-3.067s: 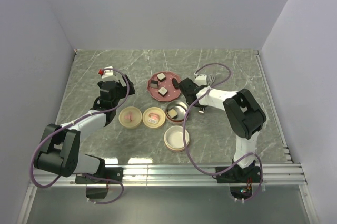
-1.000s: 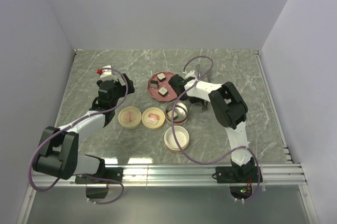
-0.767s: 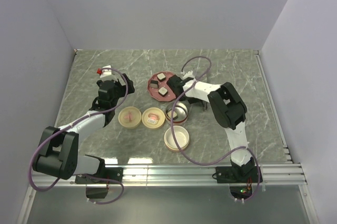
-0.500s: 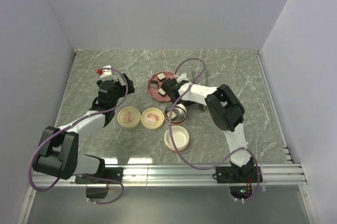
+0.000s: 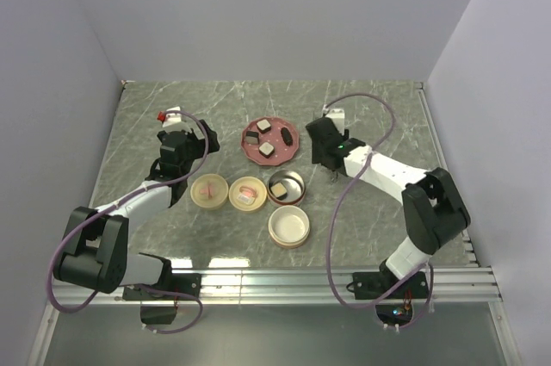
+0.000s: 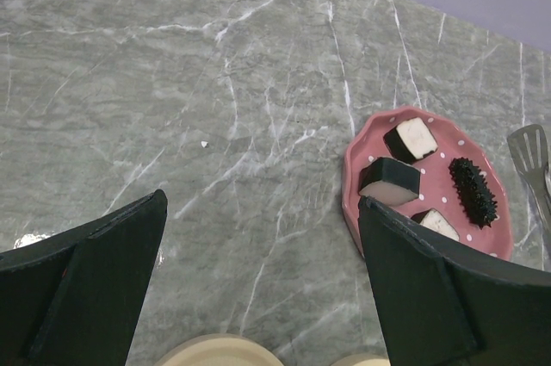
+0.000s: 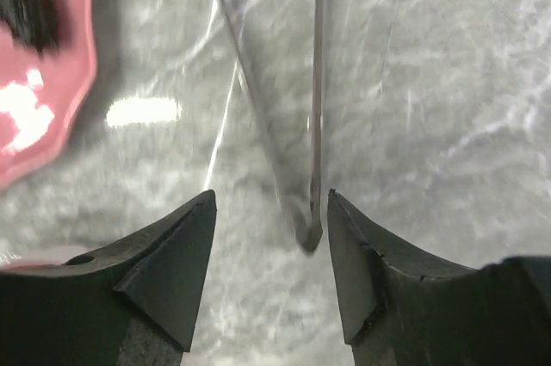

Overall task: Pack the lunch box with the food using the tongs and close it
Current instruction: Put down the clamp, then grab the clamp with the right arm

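Straddling tongs, flat on table just R of plate: R gripper jaws apart, nothing clamped; L gripper wide apart, idle. Step looks like tongs pickup. Next: close jaws on both tong arms, lift w/o slip.

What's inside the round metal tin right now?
One dark-and-beige food block lies inside the metal tin, left of centre. The remaining floor looks bare; beneath the block is hidden.
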You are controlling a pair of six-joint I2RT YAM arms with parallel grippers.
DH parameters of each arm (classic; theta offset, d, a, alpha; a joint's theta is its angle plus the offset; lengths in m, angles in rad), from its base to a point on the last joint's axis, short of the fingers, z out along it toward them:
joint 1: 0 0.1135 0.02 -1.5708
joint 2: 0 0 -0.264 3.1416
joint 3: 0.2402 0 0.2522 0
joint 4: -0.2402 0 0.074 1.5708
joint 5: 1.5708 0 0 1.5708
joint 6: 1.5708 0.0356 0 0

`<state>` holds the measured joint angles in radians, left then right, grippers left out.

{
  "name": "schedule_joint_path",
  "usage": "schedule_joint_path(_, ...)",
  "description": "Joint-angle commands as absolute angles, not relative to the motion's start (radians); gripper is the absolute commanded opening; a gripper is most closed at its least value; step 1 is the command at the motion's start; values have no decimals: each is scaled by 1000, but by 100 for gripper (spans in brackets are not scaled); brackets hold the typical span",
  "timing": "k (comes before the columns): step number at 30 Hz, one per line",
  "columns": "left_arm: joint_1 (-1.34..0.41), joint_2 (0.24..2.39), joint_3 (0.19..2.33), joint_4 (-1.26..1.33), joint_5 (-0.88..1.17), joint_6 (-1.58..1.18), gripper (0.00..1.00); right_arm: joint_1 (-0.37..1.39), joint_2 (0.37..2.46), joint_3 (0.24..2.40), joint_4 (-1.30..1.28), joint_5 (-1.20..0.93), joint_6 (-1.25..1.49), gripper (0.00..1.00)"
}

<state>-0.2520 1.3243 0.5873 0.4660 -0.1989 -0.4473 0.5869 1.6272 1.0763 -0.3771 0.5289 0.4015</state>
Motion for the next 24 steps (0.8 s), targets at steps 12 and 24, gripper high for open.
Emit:
schedule_joint_path(12, -245, 1304, 587, 506, -183, -462, 99, 445, 1727, 1029, -140, 350, 413, 73)
schedule_joint_path(24, -245, 1341, 603, 506, -179, -460, 100, 433, 1775, 1058, -153, 373, 416, 98)
